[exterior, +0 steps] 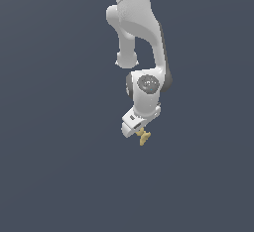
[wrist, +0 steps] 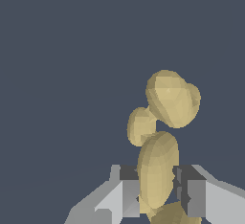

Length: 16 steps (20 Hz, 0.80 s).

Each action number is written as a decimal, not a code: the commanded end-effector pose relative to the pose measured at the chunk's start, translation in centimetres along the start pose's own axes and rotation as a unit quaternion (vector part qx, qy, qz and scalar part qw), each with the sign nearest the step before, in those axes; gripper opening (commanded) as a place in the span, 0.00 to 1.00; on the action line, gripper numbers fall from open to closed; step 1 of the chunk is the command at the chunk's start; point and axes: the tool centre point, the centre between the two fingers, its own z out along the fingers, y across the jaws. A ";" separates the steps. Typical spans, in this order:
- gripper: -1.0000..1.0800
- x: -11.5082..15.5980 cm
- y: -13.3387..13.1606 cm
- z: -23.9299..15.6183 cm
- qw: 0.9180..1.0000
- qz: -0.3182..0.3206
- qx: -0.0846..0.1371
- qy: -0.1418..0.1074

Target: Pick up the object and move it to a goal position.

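The jaws clamp the object (wrist: 158, 170) only at its narrow waist, so a quick swing could twist it loose

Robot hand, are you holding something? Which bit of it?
Yes. The tool is shut on the small yellow bone-shaped piece, pinching its narrow middle; its rounded ends stick out beyond the fingers.
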 end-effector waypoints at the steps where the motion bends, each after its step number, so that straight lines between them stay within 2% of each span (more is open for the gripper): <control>1: 0.00 -0.5 2.3 -0.4 1.000 0.001 0.000 0.000; 11: 0.00 -2.2 12.6 -2.1 1.000 0.001 0.000 0.000; 16: 0.00 -2.7 16.5 -2.8 1.000 0.001 0.000 0.000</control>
